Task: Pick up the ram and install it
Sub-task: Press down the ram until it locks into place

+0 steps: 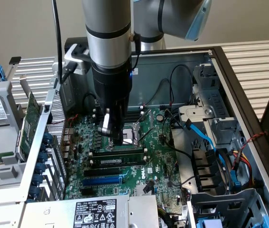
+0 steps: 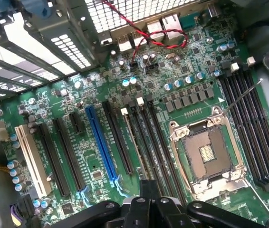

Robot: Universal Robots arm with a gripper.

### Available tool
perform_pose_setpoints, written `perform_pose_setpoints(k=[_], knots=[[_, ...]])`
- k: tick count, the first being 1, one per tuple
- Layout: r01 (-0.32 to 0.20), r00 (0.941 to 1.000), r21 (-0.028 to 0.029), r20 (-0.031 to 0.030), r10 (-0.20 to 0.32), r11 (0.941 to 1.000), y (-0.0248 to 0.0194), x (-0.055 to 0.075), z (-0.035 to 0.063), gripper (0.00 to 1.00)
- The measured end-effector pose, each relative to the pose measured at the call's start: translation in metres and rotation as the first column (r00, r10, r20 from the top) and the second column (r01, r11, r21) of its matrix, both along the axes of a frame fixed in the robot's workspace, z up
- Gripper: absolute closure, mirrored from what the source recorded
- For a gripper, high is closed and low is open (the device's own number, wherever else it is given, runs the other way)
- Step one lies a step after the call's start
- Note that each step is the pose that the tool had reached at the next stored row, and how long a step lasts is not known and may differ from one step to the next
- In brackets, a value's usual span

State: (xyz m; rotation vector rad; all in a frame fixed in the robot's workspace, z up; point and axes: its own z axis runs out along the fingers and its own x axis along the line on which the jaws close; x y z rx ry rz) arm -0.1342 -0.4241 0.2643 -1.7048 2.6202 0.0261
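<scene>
An open computer case (image 1: 229,80) is seen. At centre, the gripper (image 1: 118,137) is lowered over the green motherboard (image 1: 158,156), fingers closed, just above the ram (image 1: 120,153) seated in a black slot.

Exterior view: even, soft indoor light, moderately bright. Arm (image 1: 108,47) catches a pale sheen on its metal sleeve and shades the motherboard (image 1: 158,156) under it. Case (image 1: 229,80) interior darker toward its far wall.

Wrist view: strong backlight blows out through the perforated rear panel (image 2: 125,14); board well lit and sharp. Gripper (image 2: 148,209) dark and slightly soft, close to the lens.
</scene>
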Motion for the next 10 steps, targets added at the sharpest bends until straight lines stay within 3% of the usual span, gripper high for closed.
perform_pose_setpoints(k=[5,10], knots=[[0.084,0.9965,0.0001,0.0000,-0.084,0.9965,0.0000,0.0000,-0.0003,0.89],[0.166,0.9861,0.0000,0.0000,-0.166,0.9861,0.0000,0.0000,-0.0006,0.89]])
